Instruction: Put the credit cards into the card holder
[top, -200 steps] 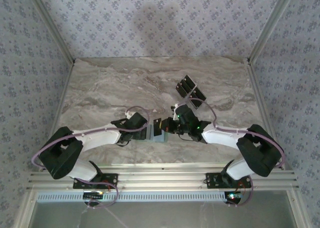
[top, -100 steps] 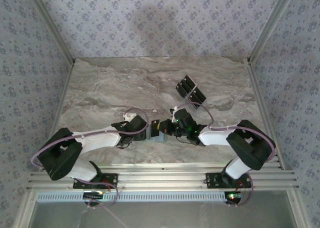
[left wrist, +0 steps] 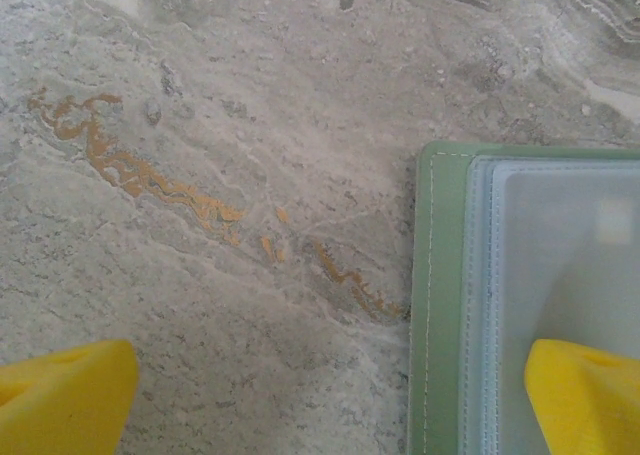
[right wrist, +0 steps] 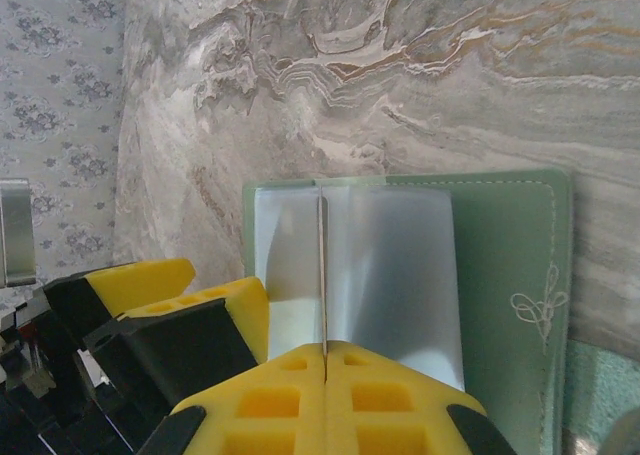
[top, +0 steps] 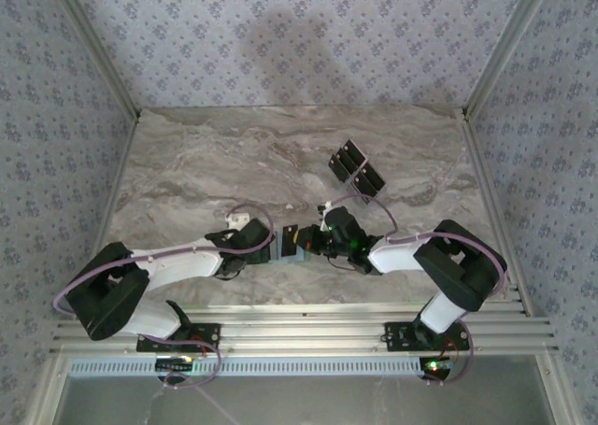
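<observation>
Marble table is mostly bare — left gripper open wide over the wallet edge, right gripper pinching one card.

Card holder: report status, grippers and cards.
Left gripper open, one finger over the open card holder. Right gripper shut on a card, edge-on at the pocket. Other cards beyond on the table. No obstruction seen.

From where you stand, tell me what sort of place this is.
Probably a staged robot test booth, not a real room: a marble-patterned tabletop boxed in by blue-grey floral-wallpaper walls, with two black-and-white robot arms bolted to a ribbed aluminium rail at its near edge.
</observation>
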Available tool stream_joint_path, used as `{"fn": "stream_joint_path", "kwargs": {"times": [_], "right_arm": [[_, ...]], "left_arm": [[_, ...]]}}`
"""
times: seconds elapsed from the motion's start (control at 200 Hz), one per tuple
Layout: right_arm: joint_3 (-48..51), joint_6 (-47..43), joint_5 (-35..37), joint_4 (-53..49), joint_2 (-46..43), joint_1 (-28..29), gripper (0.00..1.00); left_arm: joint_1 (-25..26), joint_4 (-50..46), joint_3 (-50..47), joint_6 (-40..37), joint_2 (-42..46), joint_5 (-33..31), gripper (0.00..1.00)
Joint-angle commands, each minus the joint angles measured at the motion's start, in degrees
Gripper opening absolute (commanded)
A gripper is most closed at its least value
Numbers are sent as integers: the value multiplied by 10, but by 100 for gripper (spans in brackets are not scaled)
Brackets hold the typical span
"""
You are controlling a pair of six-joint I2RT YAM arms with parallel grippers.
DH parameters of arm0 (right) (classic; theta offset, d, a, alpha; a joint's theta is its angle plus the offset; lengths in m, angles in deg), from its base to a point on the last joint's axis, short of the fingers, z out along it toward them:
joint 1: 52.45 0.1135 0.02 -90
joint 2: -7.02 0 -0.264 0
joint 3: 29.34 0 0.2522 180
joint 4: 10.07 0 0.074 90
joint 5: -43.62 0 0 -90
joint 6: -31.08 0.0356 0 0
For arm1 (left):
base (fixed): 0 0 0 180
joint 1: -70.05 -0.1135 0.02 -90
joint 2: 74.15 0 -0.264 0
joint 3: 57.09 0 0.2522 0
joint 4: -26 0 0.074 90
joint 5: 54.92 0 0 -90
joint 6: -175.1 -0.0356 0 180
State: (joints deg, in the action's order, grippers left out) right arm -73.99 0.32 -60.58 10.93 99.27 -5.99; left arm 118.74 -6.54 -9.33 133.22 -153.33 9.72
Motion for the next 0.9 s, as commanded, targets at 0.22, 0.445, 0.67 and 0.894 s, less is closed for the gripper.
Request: {"fn": "stream_joint_path", "kwargs": {"times": [0.22,0.445,0.67,0.894], "right_arm": [[-7,6,-9,36,30,5,0],[-8,6,-15,43,38,6,0],[-16,4,-31,50,53,5,0],[-19,6,-43,61,64,4,0]], "left_arm": [[3,-58,-25,2,-8,-5,100],[3,-56,-24,2,-10,-4,100],[3,-57,-25,4,-11,-3,100],[3,-56,-25,3,-12,-3,100]]}}
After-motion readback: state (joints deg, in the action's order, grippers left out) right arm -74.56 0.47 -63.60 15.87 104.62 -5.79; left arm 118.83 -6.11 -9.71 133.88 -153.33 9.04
